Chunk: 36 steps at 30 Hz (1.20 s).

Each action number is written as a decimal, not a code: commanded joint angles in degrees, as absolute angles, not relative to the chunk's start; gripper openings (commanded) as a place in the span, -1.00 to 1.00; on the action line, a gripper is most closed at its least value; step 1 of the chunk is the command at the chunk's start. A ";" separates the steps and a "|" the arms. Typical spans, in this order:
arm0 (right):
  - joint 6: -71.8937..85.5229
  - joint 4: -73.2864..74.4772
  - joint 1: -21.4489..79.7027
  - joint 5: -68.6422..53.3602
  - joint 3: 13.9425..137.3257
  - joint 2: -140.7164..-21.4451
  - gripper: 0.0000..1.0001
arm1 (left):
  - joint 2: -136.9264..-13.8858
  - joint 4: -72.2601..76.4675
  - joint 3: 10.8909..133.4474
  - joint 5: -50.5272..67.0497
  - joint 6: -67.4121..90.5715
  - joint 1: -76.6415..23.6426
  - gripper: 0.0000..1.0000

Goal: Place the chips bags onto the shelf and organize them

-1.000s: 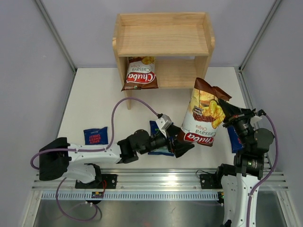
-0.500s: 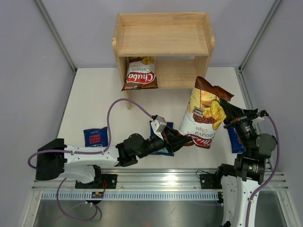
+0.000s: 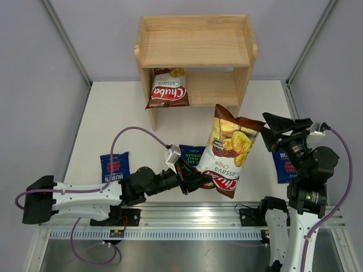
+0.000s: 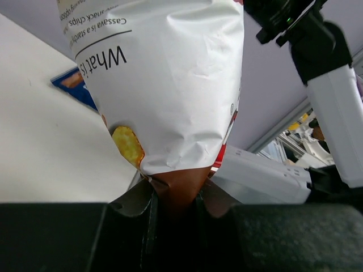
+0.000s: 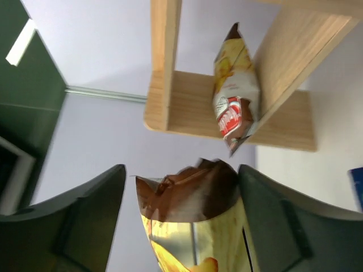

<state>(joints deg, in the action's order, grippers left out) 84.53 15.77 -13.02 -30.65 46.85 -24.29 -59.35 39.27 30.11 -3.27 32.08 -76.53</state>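
One Chuba bag (image 3: 227, 150): bottom edge in left gripper (image 3: 204, 180), right gripper (image 3: 266, 128) wide

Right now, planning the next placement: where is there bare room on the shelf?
The top tier is bare within its rim. The lower tier is free from the shelved Chuba bag to the right panel. Crowded: the table's near strip, with Burts bags and both arms.

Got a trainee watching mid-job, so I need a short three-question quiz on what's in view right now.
1. True or false: the shelf has a bag on its top tier.
2. Which one grips the raised Chuba bag? A: left end effector. B: right end effector.
3. How many blue Burts bags lie on the table?
Key: 1 false; 2 A; 3 three.
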 commanded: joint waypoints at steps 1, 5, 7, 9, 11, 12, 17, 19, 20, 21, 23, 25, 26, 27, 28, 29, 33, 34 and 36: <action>64.29 26.44 -12.83 -28.05 54.39 -26.54 0.83 | -54.50 40.71 28.65 -1.75 39.18 -76.90 -0.92; 54.18 34.87 -12.83 -24.10 62.37 -26.98 0.99 | -51.77 29.13 30.14 -5.35 43.58 -76.90 -0.95; 48.36 40.59 -12.83 -21.37 65.83 -27.42 0.99 | -49.84 24.27 30.50 -9.13 46.66 -76.82 -0.92; 45.37 45.41 -12.83 -19.52 70.47 -27.34 0.99 | -48.44 19.80 31.99 -13.16 49.20 -76.29 -0.88; 42.37 48.41 -12.75 -17.58 73.64 -26.46 0.99 | -48.16 13.38 34.17 -14.41 53.43 -74.63 -0.83; 41.06 49.21 -12.83 -16.97 74.52 -26.19 0.99 | -48.43 12.23 34.80 -14.15 54.48 -73.92 -0.83; 39.11 52.82 -12.31 -14.24 79.54 -25.14 0.99 | -50.88 10.72 38.40 -11.26 55.81 -69.62 -0.85; 38.94 53.00 -11.96 -14.59 79.72 -24.96 0.99 | -52.46 11.95 40.25 -8.80 55.90 -67.68 -0.86; 38.85 53.00 -11.78 -14.59 79.46 -24.87 0.99 | -53.17 12.21 41.04 -7.75 55.90 -66.46 -0.86; 38.59 52.82 -11.69 -14.85 79.02 -24.79 0.99 | -53.78 12.22 42.79 -5.82 55.64 -66.01 -0.89; 37.53 51.69 -11.16 -17.74 76.56 -24.87 0.99 | -54.84 12.57 43.94 -4.49 55.02 -65.66 -0.92; 36.13 50.45 -10.81 -25.09 73.15 -25.22 0.99 | -54.76 15.18 44.30 -1.07 52.57 -65.65 -0.95; 35.78 49.67 -10.64 -27.92 72.26 -26.44 0.99 | -54.58 16.34 44.12 2.51 51.60 -65.65 -0.95; 34.99 48.70 -10.63 -35.34 70.33 -26.89 0.99 | -54.15 18.96 43.95 4.38 49.94 -65.65 -0.97; 34.98 47.56 -10.55 -38.90 69.36 -27.16 0.99 | -53.79 20.90 42.64 6.57 48.88 -65.65 -0.97; 35.50 45.11 -10.37 -41.63 68.39 -27.25 0.99 | -53.35 22.83 41.93 8.94 48.08 -65.65 -0.98; 31.85 43.41 -8.36 -46.84 67.32 -26.63 0.99 | -48.97 29.43 37.80 21.67 43.70 -65.65 -0.97; 29.55 44.38 -7.48 -47.54 69.41 -26.89 0.99 | -47.91 28.75 37.36 23.88 42.38 -65.65 -0.97; 21.85 49.81 -3.98 -45.54 75.63 -27.68 0.99 | -44.76 23.94 36.39 27.24 38.52 -65.65 -0.99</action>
